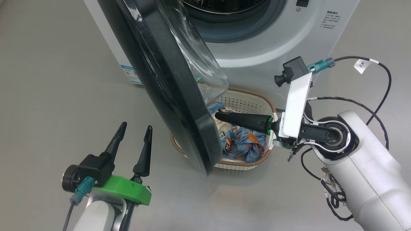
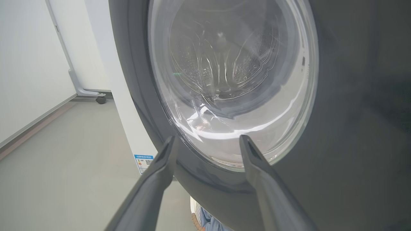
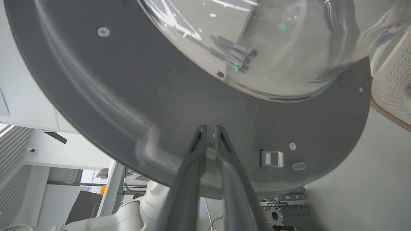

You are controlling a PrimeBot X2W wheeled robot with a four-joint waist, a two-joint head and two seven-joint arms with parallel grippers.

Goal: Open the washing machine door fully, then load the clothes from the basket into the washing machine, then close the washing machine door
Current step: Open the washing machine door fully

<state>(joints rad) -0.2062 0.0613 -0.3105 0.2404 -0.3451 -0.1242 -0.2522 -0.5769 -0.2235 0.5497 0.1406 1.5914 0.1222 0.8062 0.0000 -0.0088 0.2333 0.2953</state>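
The washing machine (image 1: 273, 41) stands with its door (image 1: 173, 96) swung partly out, edge toward me. My right gripper (image 1: 218, 115) is shut and empty; it reaches left above the basket, tips against the door's inner face (image 3: 160, 106) just below the glass bowl (image 3: 273, 48). The cream basket (image 1: 245, 102) sits on the floor in front of the machine, half hidden by the door, with light-blue printed clothes (image 1: 244, 141) in it. My left gripper (image 1: 136, 125) is open outside the door, facing its window (image 2: 231, 80) without touching it.
Grey floor lies all around. The machine's white side carries a blue label (image 2: 144, 162). A wheeled stand foot (image 2: 93, 94) sits by the far wall. The right arm's black cables (image 1: 382, 93) loop out to the right. The door latch (image 3: 271, 158) is right of my fingers.
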